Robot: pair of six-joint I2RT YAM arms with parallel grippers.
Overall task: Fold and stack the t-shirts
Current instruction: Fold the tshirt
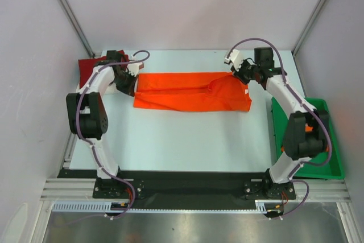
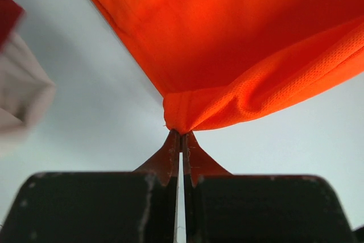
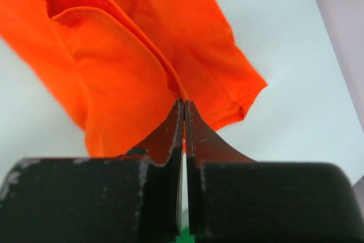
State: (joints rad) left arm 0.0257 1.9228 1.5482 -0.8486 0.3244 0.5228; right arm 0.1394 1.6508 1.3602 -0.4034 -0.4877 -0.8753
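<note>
A bright orange t-shirt (image 1: 190, 92) lies stretched sideways across the far half of the table, folded lengthwise. My left gripper (image 1: 134, 79) is shut on its left end; in the left wrist view the fingertips (image 2: 181, 136) pinch a bunched corner of the orange cloth (image 2: 239, 44). My right gripper (image 1: 242, 77) is shut on its right end; in the right wrist view the tips (image 3: 183, 103) pinch a folded edge of the orange shirt (image 3: 131, 55). A folded dark red t-shirt (image 1: 88, 69) lies at the far left, with a white one blurred under it (image 2: 20, 95).
A green plastic bin (image 1: 330, 152) stands at the right table edge beside the right arm, with something orange inside (image 1: 309, 129). Grey walls close in on the left, right and back. Pale table surface (image 1: 182, 140) lies between the shirt and the arm bases.
</note>
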